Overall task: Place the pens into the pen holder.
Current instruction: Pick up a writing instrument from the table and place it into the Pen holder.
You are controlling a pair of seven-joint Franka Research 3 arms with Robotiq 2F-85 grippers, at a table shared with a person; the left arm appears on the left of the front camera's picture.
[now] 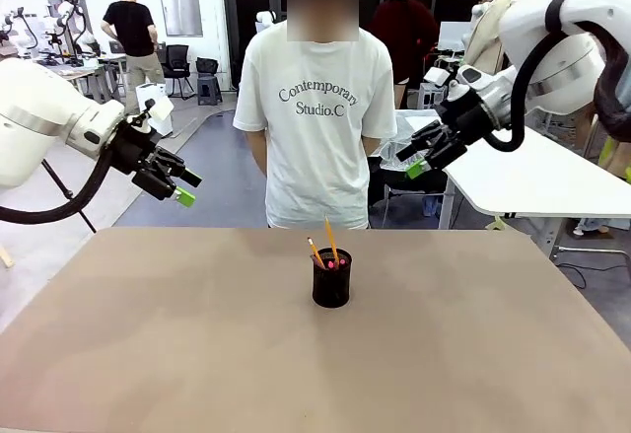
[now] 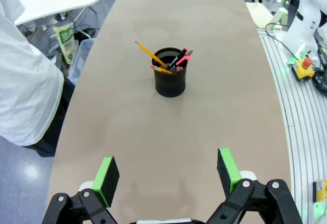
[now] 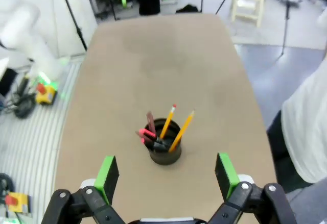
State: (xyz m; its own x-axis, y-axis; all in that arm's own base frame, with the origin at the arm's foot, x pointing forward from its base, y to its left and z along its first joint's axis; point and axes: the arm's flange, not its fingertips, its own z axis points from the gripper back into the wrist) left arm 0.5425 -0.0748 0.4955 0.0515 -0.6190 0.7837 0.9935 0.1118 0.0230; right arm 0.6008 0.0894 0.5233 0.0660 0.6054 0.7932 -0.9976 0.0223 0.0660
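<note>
A small black mesh pen holder stands upright near the middle of the brown table. Several pens stick out of it: two orange-yellow pencils, a pinkish-red pen and a black pen with a pink tip. My left gripper hangs open above the table's left far side. High over the far right, my right gripper is open too. Both are empty and well away from the holder.
A person in a white T-shirt stands at the far edge of the table, hands behind the back. A white table lies behind at the right. An emergency stop button sits on the floor rails beside the table.
</note>
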